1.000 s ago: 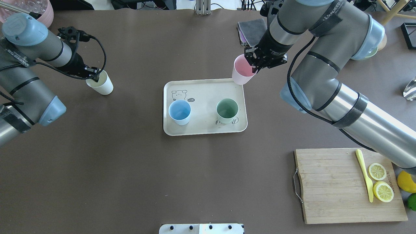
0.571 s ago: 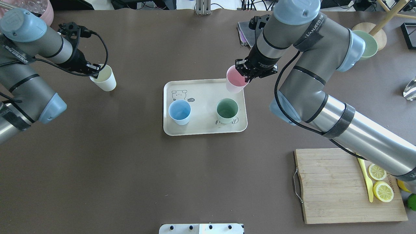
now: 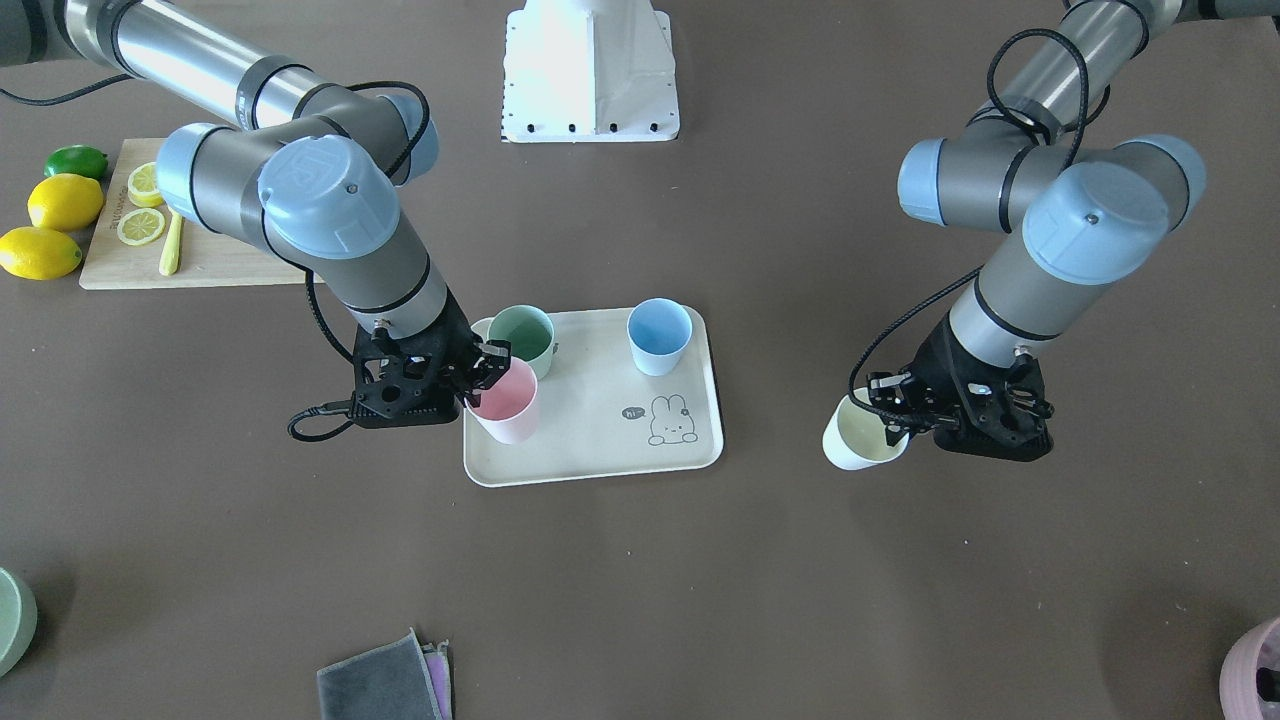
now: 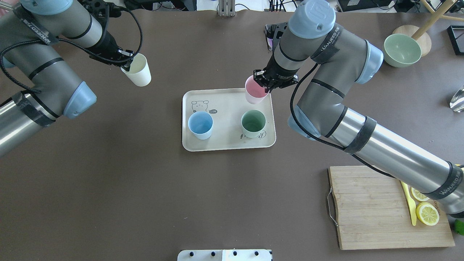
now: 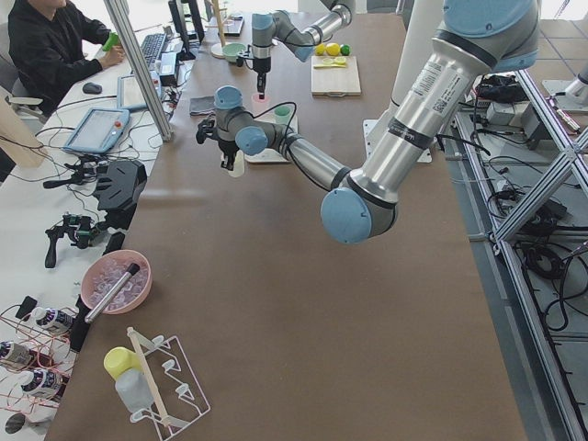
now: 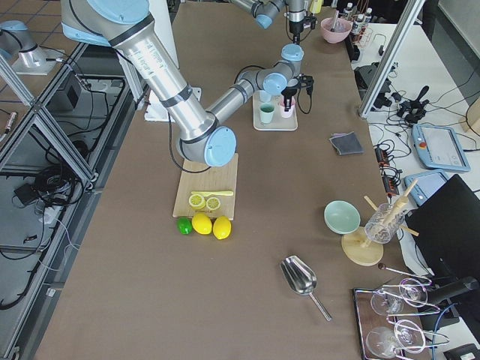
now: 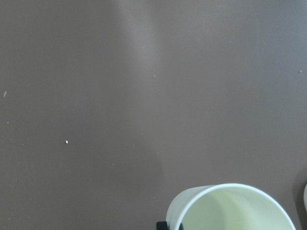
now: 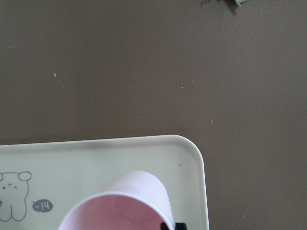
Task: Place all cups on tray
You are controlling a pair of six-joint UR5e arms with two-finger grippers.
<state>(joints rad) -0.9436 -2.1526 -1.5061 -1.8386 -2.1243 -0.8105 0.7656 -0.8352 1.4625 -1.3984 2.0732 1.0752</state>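
The cream tray [image 4: 224, 145] [image 3: 590, 465] lies mid-table with the light blue cup [image 4: 200, 125] [image 3: 659, 336] and the mint green cup [image 4: 253, 123] [image 3: 521, 337] standing on it. My right gripper [image 4: 267, 84] [image 3: 478, 378] is shut on the rim of the pink cup [image 4: 255, 90] [image 3: 504, 404] [image 8: 120, 206], held over the tray's far right corner. My left gripper [image 4: 125, 65] [image 3: 893, 415] is shut on the rim of the cream-yellow cup [image 4: 137, 74] [image 3: 860, 435] [image 7: 235, 208], held tilted above the table, left of the tray.
A bamboo cutting board [image 4: 377, 210] with lemon slices and a yellow knife lies near right. A sage-green bowl [image 4: 402, 50] stands far right. Folded cloths [image 3: 385, 680] lie beyond the tray. A pink pot [image 3: 1255, 675] sits at the far left corner.
My right gripper carried the pink cup leftward to over the tray's corner. My left gripper moved the cream-yellow cup rightward and farther from me, toward the tray.
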